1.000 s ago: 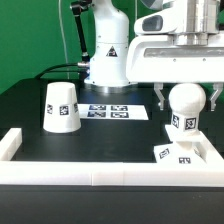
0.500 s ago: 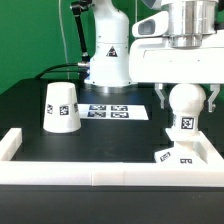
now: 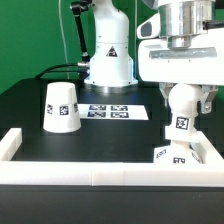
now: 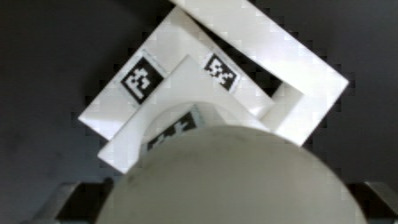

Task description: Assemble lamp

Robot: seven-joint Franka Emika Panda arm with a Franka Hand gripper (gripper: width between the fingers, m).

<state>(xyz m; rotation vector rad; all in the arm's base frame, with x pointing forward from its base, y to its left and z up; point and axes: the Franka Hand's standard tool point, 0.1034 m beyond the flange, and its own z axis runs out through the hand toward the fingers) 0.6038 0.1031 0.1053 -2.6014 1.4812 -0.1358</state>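
Black worktop [image 3: 110, 135] with white rail, your end effector [image 3: 183, 100] closed on the bulb [image 3: 183, 108] above the base [image 3: 180, 153] at the exterior view's right corner, shade [image 3: 61, 106] standing well apart toward the left edge.

Franka arm: white base column [image 3: 108, 45] at 12 o'clock of the exterior view; wrist and hand housing at 1–2 o'clock, pointing straight down. Gripper [image 3: 183, 100]: two light grey fingers [image 3: 161, 98] vertical, clamped on either side of the bulb [image 3: 183, 108]. Wrist view: finger pads partly visible, blurred.
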